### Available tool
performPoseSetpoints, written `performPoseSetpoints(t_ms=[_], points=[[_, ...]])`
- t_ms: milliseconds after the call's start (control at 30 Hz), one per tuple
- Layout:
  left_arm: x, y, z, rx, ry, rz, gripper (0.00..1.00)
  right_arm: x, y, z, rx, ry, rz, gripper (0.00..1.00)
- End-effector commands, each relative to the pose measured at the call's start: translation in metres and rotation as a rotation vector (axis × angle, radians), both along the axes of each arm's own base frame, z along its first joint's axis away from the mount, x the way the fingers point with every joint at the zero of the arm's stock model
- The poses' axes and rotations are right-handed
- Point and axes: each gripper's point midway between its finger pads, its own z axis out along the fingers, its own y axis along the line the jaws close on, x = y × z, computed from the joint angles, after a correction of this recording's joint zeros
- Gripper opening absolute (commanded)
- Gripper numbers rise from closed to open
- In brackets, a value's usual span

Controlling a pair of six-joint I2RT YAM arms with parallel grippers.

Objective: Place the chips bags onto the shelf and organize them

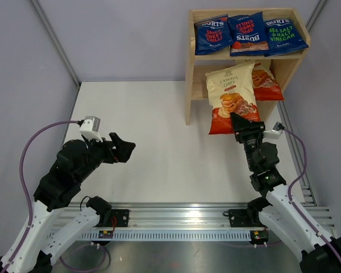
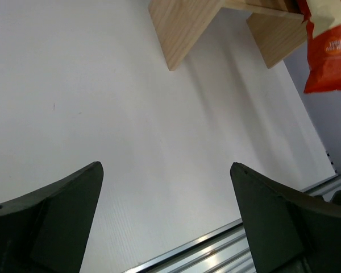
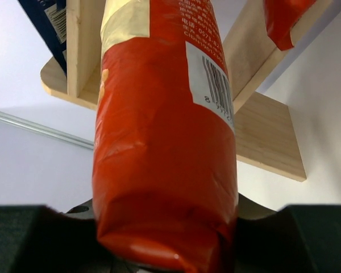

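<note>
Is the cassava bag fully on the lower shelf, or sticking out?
Sticking out: the cassava bag has its red bottom past the front of the shelf, clamped in the right gripper.

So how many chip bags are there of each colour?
Blue bags: 3, all on top of the shelf
Cream-and-red bags: 2, one in the right gripper, one on the lower tier
Total: 5
</note>
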Motion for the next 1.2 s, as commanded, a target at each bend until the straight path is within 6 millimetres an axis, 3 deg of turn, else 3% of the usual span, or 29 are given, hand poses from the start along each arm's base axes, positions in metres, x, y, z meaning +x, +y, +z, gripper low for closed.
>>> performPoseSetpoints(t_ms=[0, 67, 133, 167, 233, 267, 333, 367, 433, 467, 533, 567, 633, 767, 1167], points=[[-0.013, 0.002, 0.018, 0.030, -0.099, -0.075, 0.99, 0.006, 0.003, 0.078, 0.078, -0.199, 0.060, 0.22], [-0.020, -0.002, 0.021, 0.029, -0.133, -0.129, 0.99, 0.024, 0.002, 0.074, 0.093, -0.168, 0.058, 0.22], [-0.026, 0.000, 0.023, 0.040, -0.165, -0.144, 0.99, 0.035, 0.002, 0.084, 0.111, -0.190, 0.065, 0.22], [-0.027, 0.001, 0.023, 0.046, -0.177, -0.148, 0.99, 0.049, 0.005, 0.073, 0.118, -0.147, 0.074, 0.21], [-0.029, 0.003, 0.021, 0.064, -0.203, -0.154, 0.99, 0.060, 0.007, 0.083, 0.137, -0.162, 0.076, 0.22], [-0.029, 0.004, 0.019, 0.070, -0.209, -0.155, 0.99, 0.073, 0.009, 0.072, 0.144, -0.129, 0.073, 0.21], [-0.029, 0.005, 0.019, 0.069, -0.233, -0.156, 0.99, 0.086, 0.013, 0.079, 0.152, -0.125, 0.076, 0.21], [-0.028, 0.003, 0.010, 0.072, -0.222, -0.161, 0.99, 0.100, 0.016, 0.068, 0.157, -0.082, 0.070, 0.21], [-0.030, 0.001, 0.008, 0.048, -0.243, -0.170, 0.99, 0.112, 0.019, 0.076, 0.173, -0.085, 0.072, 0.21], [-0.028, -0.001, -0.004, 0.053, -0.225, -0.174, 0.99, 0.126, 0.022, 0.063, 0.189, -0.046, 0.069, 0.21], [-0.029, -0.002, -0.009, 0.041, -0.230, -0.176, 0.99, 0.138, 0.024, 0.066, 0.202, -0.031, 0.066, 0.20], [-0.031, -0.002, -0.009, 0.038, -0.233, -0.180, 0.99, 0.148, 0.027, 0.056, 0.214, -0.001, 0.066, 0.20], [-0.035, -0.004, -0.002, 0.027, -0.263, -0.208, 0.99, 0.157, 0.032, 0.059, 0.224, 0.004, 0.077, 0.20], [-0.040, -0.008, 0.000, 0.017, -0.282, -0.241, 0.99, 0.176, 0.049, 0.043, 0.231, 0.077, 0.096, 0.25], [-0.044, -0.008, 0.001, 0.013, -0.296, -0.253, 0.99, 0.197, 0.073, -0.003, 0.227, 0.290, 0.105, 0.33]])
